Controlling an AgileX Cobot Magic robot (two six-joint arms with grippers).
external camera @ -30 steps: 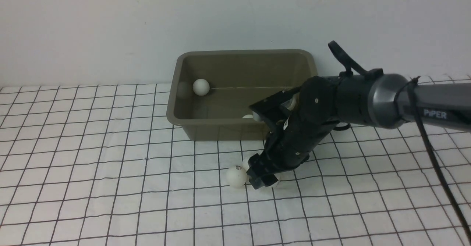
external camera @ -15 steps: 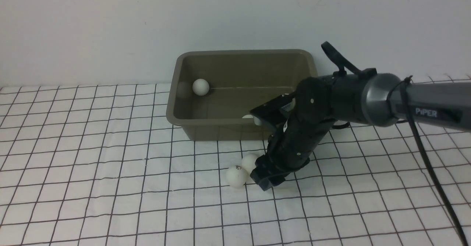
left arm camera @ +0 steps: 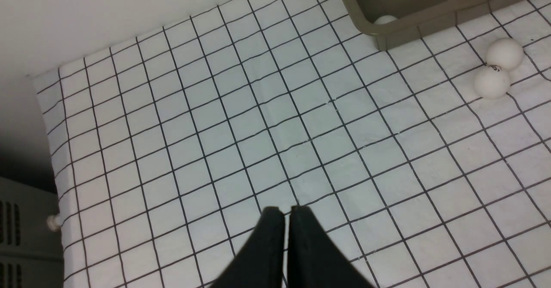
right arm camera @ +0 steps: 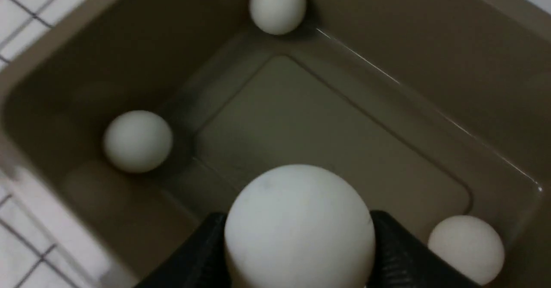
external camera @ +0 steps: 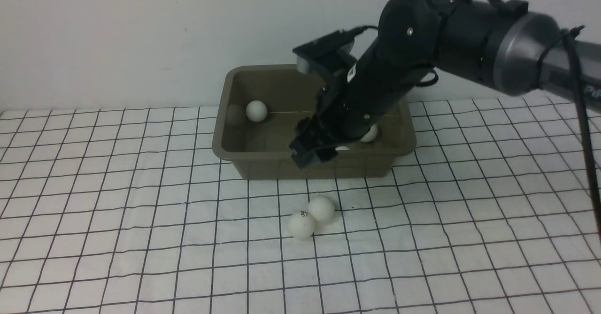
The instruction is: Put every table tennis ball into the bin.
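Right gripper [external camera: 313, 156] clamps a table tennis ball [right arm camera: 297, 227] over the bin [external camera: 263, 166], whose long side runs left-right.

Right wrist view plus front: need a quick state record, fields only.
right gripper: closed on a small matte white table tennis ball, above the tub's inside
bin: olive-grey rectangular plastic tub
inside bin: three loose balls visible
outside bin: two balls side by side on the white checked cloth, in front of the tub
left gripper: shut, empty, over the cloth
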